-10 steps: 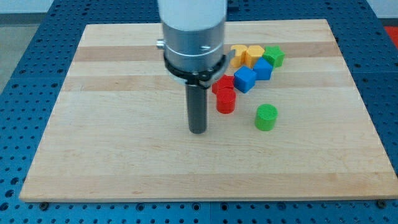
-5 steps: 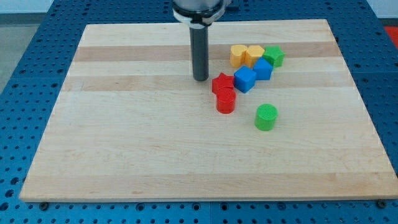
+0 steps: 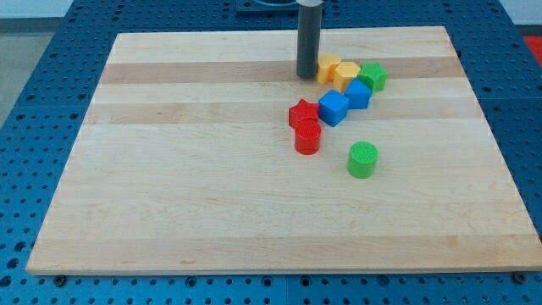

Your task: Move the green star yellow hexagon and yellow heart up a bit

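My tip is seen near the view's top of the desk, just to the view's left of the yellow heart, touching it or very nearly so; which one cannot be told. No pincer is fitted to this arm, only a straight dark rod, so nothing is held and nothing can be squeezed. The three blocks to be moved are found in a short row: the yellow heart first, the yellow hexagon pressed against it, and the green star at the view's right end. Just below that row a blue triangle and a blue cube are packed in, the blue triangle under the hexagon and star, the blue cube a little lower. A red star and a red cylinder are set beside them, and a green cylinder is left alone, well apart. Trouble could probably come from where the tip is placed. A push from this side would likely send the row to the view's right, not up. The row could be broken, so that one block is left behind. If the tip is brought under the row, the blue blocks might be knocked and carried along too. Little room is left above, so the blocks could be shoved close to the desk's edge.
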`<control>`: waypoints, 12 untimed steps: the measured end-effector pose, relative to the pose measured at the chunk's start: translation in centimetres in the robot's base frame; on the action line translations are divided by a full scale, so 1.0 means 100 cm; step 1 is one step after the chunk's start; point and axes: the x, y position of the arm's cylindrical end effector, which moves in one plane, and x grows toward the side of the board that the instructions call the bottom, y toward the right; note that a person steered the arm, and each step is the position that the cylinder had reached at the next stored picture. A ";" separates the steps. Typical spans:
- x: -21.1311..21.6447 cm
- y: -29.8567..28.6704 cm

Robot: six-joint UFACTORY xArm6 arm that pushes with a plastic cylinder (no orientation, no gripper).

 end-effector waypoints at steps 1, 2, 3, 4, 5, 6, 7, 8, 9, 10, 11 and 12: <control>-0.030 0.005; -0.042 0.032; -0.042 0.075; -0.033 0.105; -0.016 0.122; -0.003 0.146; 0.015 0.163; 0.041 0.163; 0.052 0.156; 0.048 0.132; 0.042 0.098; 0.038 0.070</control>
